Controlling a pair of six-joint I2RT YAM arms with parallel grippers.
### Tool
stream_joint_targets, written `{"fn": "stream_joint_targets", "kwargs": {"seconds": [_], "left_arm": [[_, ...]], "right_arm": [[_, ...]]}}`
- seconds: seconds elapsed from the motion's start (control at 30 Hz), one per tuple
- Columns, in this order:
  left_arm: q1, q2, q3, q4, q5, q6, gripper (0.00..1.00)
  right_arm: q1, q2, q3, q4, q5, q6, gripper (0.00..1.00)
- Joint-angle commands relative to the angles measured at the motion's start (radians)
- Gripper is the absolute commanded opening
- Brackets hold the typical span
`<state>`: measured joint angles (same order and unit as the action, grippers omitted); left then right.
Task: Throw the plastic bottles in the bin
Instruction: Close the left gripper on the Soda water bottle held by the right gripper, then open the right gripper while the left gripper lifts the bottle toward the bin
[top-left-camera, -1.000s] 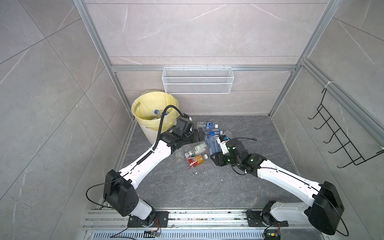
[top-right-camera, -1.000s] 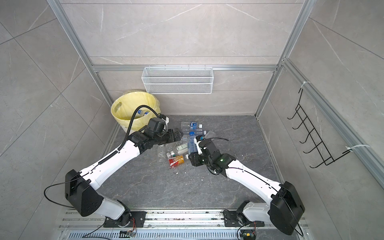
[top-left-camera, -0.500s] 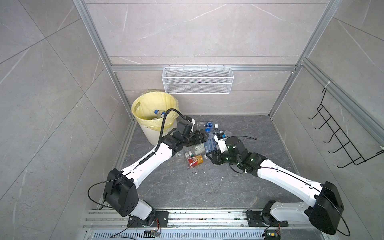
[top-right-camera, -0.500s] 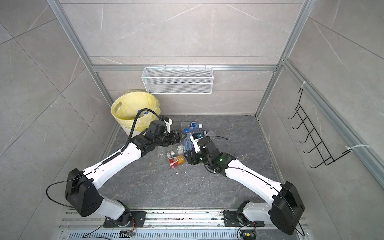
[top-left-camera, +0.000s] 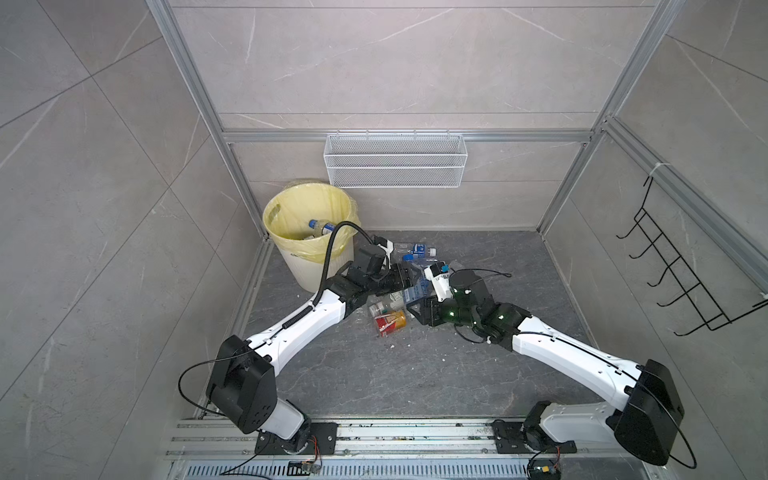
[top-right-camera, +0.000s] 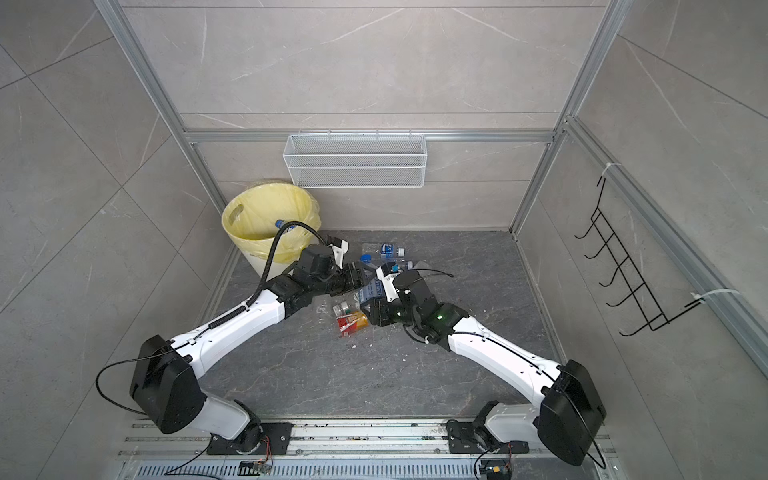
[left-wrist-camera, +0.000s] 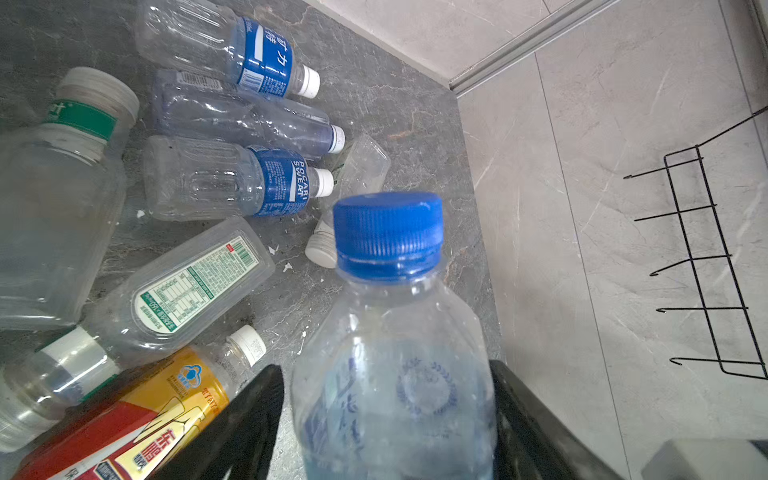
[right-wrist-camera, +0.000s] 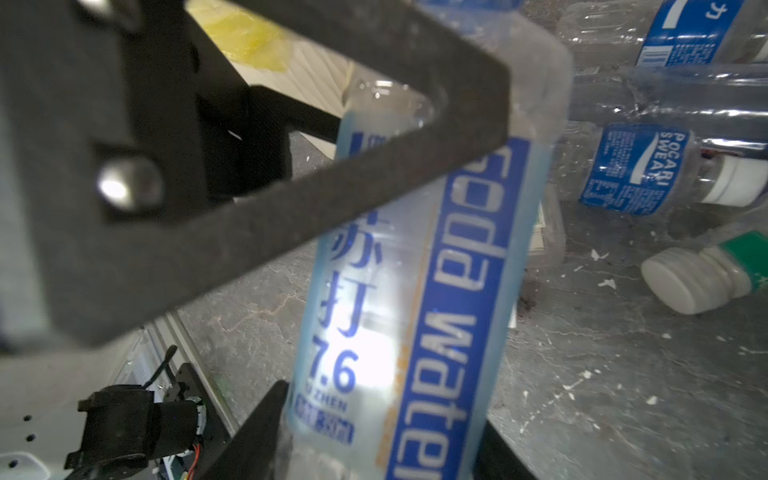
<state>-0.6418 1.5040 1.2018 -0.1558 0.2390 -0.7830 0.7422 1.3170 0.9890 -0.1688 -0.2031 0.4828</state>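
Over the bottle pile (top-left-camera: 390, 320) both arms (top-left-camera: 299, 328) (top-left-camera: 573, 357) stretch inward. The right gripper (right-wrist-camera: 378, 440) clamps the soda-water bottle (right-wrist-camera: 415, 324); the left gripper's (left-wrist-camera: 386, 415) fingers (left-wrist-camera: 249, 424) flank it, grip I cannot tell.

Above the bin (top-left-camera: 270, 216), its mouth stood unblocked, though a cable (top-left-camera: 330, 249) from the left arm (top-left-camera: 307, 324) arched beside its rim. Near the bin, the left gripper (left-wrist-camera: 384, 368) and right gripper (right-wrist-camera: 378, 424) met around one raised bottle (left-wrist-camera: 390, 332), loose bottles (top-left-camera: 388, 316) littering the floor beneath. Farthest from the bin, bare floor (top-left-camera: 415, 374) gave wide passage.
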Motion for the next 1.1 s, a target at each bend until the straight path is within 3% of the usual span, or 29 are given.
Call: {"fn": "stream_joint_targets", "kwargs": {"seconds": [0.0, 0.37, 0.73, 0.93, 1.07], "left_arm": [[-0.004, -0.034, -0.009, 0.046, 0.017, -0.01, 0.74], [-0.005, -0.053, 0.004, 0.002, -0.037, 0.025, 0.58], [0.032, -0.079, 0.16, -0.192, -0.14, 0.182, 0.57], [0.071, -0.089, 0.325, -0.315, -0.24, 0.315, 0.57], [0.082, -0.077, 0.466, -0.391, -0.363, 0.418, 0.57]], "right_arm": [[0.005, 0.013, 0.037, 0.069, -0.031, 0.022, 0.57], [0.005, 0.004, 0.036, 0.05, -0.021, 0.017, 0.65], [0.006, -0.07, 0.053, 0.002, 0.043, 0.008, 1.0], [0.038, -0.092, 0.141, -0.044, 0.176, -0.047, 1.0], [0.087, -0.041, 0.275, -0.106, 0.287, -0.096, 1.0]]}}
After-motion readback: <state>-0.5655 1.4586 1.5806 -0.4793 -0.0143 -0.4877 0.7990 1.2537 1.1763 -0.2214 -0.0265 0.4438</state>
